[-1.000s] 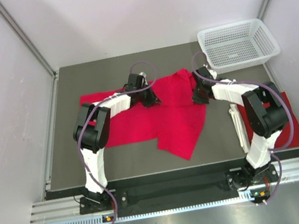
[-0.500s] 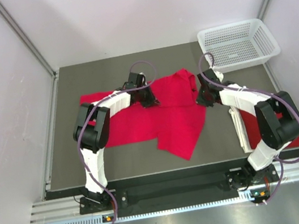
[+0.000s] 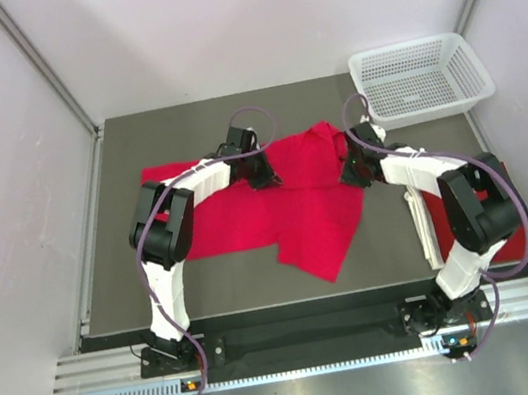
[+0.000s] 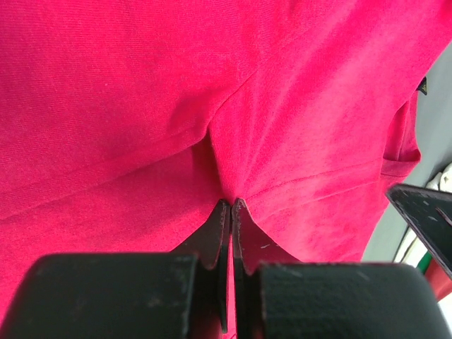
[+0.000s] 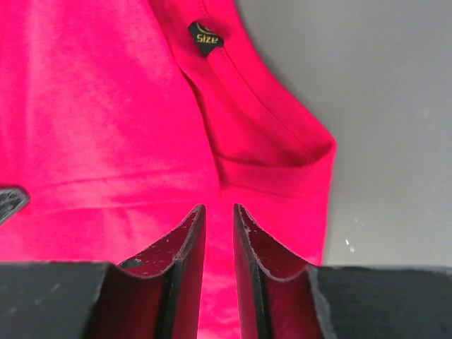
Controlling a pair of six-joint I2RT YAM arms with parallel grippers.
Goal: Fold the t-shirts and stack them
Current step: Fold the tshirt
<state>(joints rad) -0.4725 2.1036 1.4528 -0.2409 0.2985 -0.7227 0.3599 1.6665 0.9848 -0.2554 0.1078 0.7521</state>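
Bright, even, diffuse light with soft faint shadows; wrist views crisp up close

T-shirt (image 3: 298,217) mid table (image 3: 134,148), basket (image 3: 408,45) far-R corner, L hand (image 3: 263,179) on it, R hand (image 3: 350,175) at its R edge

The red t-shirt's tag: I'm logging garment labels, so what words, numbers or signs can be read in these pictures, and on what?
"Size" - on the small black tag sewn at the neck of the red t-shirt.
Gold mark above that word: too small to read.
Nothing else readable in any view.
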